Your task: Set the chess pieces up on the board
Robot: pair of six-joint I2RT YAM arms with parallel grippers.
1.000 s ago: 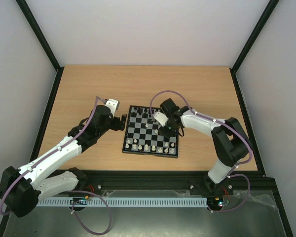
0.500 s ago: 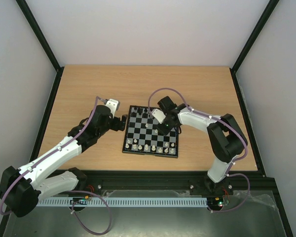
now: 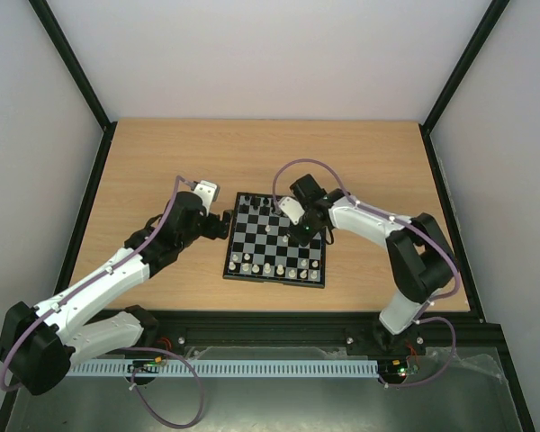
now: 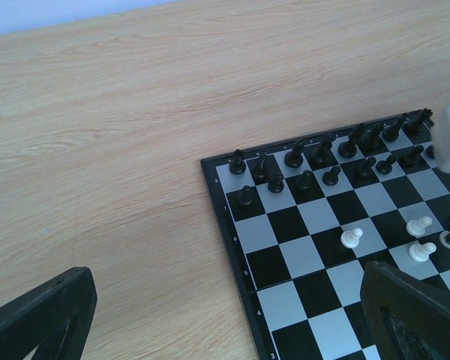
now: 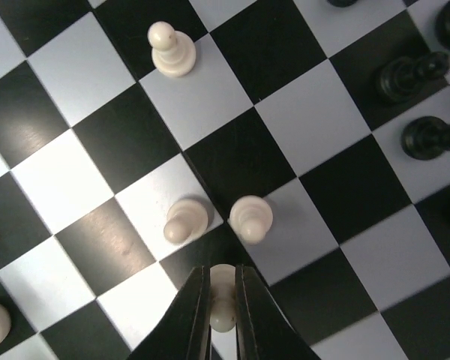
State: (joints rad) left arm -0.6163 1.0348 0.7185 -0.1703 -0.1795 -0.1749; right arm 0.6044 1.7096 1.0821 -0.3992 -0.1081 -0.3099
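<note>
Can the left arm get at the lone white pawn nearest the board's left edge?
Probably yes: the left fingers are open beside the board, the squares between the rim and the lone pawn are empty, and the right fingers grip another pawn farther off.

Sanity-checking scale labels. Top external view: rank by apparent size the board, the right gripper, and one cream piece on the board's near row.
1. the board
2. right gripper, clearly smaller
3. cream piece, a speck
The gripper sits slightly nearer the camera, but the gaps are too wide for that to matter.
</note>
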